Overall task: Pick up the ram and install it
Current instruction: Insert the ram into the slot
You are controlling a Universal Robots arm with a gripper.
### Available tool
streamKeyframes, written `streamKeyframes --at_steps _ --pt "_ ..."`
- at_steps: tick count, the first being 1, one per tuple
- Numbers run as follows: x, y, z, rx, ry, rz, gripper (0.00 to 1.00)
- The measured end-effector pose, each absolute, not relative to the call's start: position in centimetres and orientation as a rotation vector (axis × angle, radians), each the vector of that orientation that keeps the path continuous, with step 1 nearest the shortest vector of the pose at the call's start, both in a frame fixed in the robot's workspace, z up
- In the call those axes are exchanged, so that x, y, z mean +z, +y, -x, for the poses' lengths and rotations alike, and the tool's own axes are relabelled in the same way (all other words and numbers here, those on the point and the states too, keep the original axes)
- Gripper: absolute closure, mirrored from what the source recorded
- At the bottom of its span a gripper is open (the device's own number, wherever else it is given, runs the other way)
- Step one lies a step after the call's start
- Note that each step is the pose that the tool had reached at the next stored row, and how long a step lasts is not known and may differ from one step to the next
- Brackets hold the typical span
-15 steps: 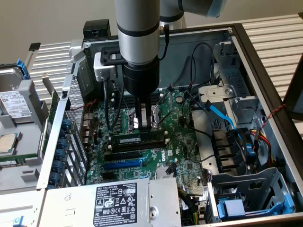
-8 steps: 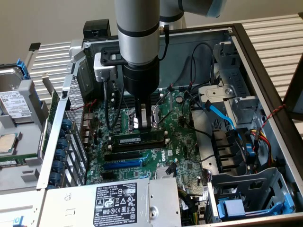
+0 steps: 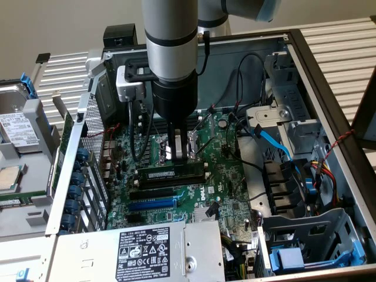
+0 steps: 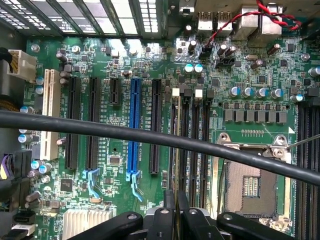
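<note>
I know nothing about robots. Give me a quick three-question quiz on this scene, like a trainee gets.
1. True or false: the long, thin green circuit-board ram stick lies outside the grey metal computer case.
2. The one brightly coloured long plastic slot among the black ones is: A red, B blue, C yellow.
3. Fill in: the robot's jaws hang right ___ the ram stick.
Key: 1 false; 2 B; 3 above.

One ram [image 3: 170, 174], one blue slot [image 3: 151, 204], one gripper [image 3: 180, 156].
</note>
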State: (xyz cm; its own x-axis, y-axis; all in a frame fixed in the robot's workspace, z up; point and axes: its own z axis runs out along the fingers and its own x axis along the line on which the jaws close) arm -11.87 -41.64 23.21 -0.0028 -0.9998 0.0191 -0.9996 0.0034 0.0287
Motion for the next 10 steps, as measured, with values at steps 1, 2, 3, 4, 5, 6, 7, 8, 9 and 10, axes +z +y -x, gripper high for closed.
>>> streamKeyframes --at_steps 1,2,3,4,5,6,7,8,9,10 --pt "23.14 -41.64 11.88 -0.009 -2.201 -2.195 0.87" --pt "23.09 -41.64 11.88 -0.009 -2.202 -2.195 0.87" --pt "23.08 -41.64 11.88 -0.009 -2.202 -2.195 0.87" --pt "23.07 -41.64 11.88 -0.009 -2.202 -2.195 0.87" --pt "23.05 -41.64 11.9 -0.009 -2.202 -2.195 0.87" --pt "23.03 -41.64 11.9 -0.009 -2.202 -2.195 0.87" --pt "23.01 -41.64 11.91 -0.008 -2.202 -2.195 0.87" --pt "23.0 -41.64 11.91 -0.008 -2.202 -2.195 0.87" --pt "22.99 -41.64 11.91 -0.008 -2.202 -2.195 0.87" --pt "22.97 -41.64 11.91 -0.008 -2.202 -2.195 0.87"
